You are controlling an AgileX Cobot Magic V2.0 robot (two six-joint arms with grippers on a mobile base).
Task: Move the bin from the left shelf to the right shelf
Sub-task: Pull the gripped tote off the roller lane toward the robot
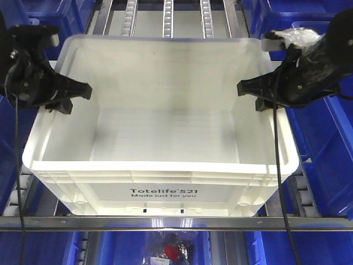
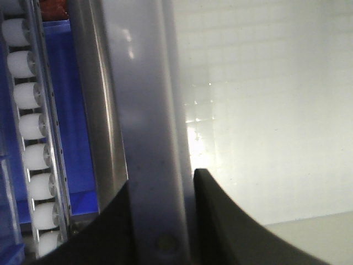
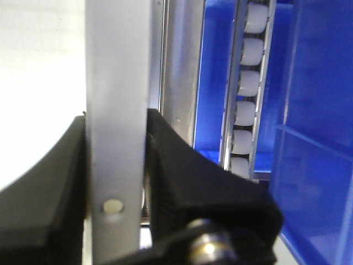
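Note:
The white translucent bin [image 1: 165,127], printed "Totelife 521", is empty and sits on a steel shelf level with white roller lanes [image 1: 168,16] behind it. A flat crossbar [image 1: 176,222] runs in front of it. I cannot tell whether this is the right shelf. My left gripper [image 1: 77,95] is shut on the bin's left rim [image 2: 149,110], one finger on each side [image 2: 162,182]. My right gripper [image 1: 251,94] clamps the right rim [image 3: 116,66] the same way [image 3: 117,118].
Blue plastic bins stand close on the right [image 1: 325,138], on the left [image 1: 8,143] and at the back [image 1: 276,11]. Roller tracks [image 2: 25,94] [image 3: 245,83] run just outside each rim. A bagged red and black item [image 1: 171,251] lies on the level below.

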